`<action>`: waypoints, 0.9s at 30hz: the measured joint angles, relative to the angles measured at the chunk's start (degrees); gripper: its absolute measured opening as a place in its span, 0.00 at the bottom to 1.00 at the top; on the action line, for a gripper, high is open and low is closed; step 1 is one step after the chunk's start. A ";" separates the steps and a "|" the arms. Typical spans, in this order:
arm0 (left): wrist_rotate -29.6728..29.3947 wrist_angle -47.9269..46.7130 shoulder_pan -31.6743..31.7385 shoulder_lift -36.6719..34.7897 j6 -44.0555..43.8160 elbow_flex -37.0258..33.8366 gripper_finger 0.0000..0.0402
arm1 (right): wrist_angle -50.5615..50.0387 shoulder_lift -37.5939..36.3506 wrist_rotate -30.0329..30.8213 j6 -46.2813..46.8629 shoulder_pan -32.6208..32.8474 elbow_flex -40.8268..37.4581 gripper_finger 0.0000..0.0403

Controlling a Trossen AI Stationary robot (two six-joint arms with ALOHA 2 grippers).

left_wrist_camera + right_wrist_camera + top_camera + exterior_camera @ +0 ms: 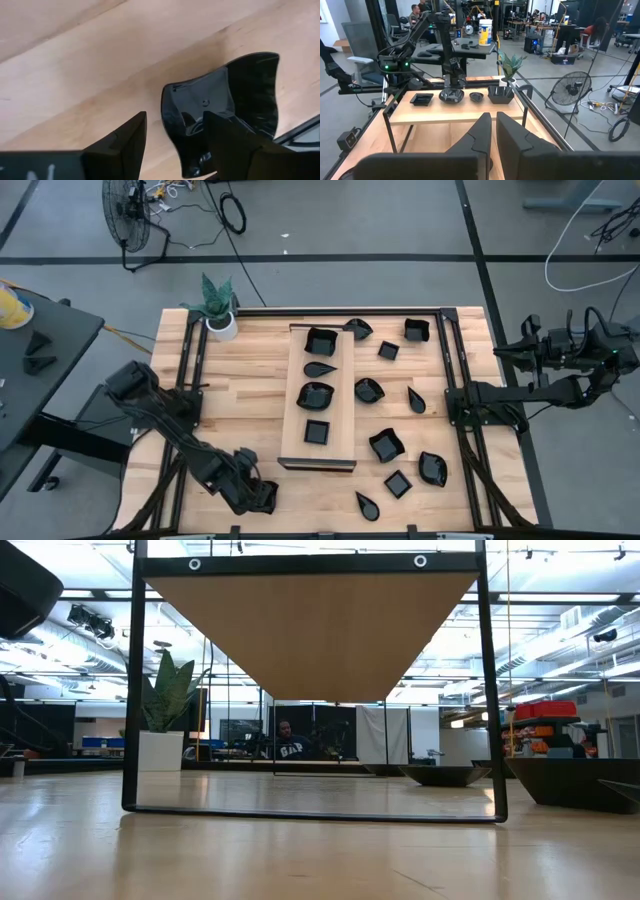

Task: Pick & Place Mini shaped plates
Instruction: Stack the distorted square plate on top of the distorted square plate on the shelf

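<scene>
Several glossy black mini shaped plates lie on the wooden table, such as a wavy one (386, 444) and a teardrop (367, 505). Others rest on the raised pale board (340, 450). My left gripper (258, 498) is at the table's near left corner, pointing steeply down and open. It hides a wavy-rimmed black plate (250, 90) that lies flat on the table. One finger (235, 145) stands over the plate and the other (120, 145) outside its rim. My right gripper (493, 120) waits shut, level, at the table's right edge (458, 395). My left gripper's fingers stand astride the plate's near rim (167, 100), coming from above and slanting down. The plate lies flat on the table. I cannot tell whether either finger touches it.
The board stands on a black frame (130, 740) above the tabletop and carries several plates (315, 394). A white pot with a green plant (220, 308) stands at the far left corner. Black rails (190, 400) run along both sides of the table. People sit in the room beyond.
</scene>
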 joint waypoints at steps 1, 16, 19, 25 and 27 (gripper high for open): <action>-0.01 -0.05 0.00 0.38 -0.10 0.18 0.49 | 0.00 0.00 0.00 0.01 0.01 0.01 0.08; 0.19 0.00 0.31 2.06 -1.14 0.46 0.29 | -0.01 0.02 0.00 0.01 -0.01 0.01 0.08; 0.19 -0.08 0.28 2.06 -1.12 0.46 0.23 | 0.01 0.02 0.00 -0.01 0.00 0.00 0.08; 0.19 -0.11 0.28 2.06 -1.07 0.46 0.14 | 0.00 0.02 0.00 -0.01 -0.01 0.01 0.08; 0.19 -0.11 0.28 2.06 -1.05 0.46 0.12 | 0.00 0.02 0.00 -0.01 -0.01 0.01 0.08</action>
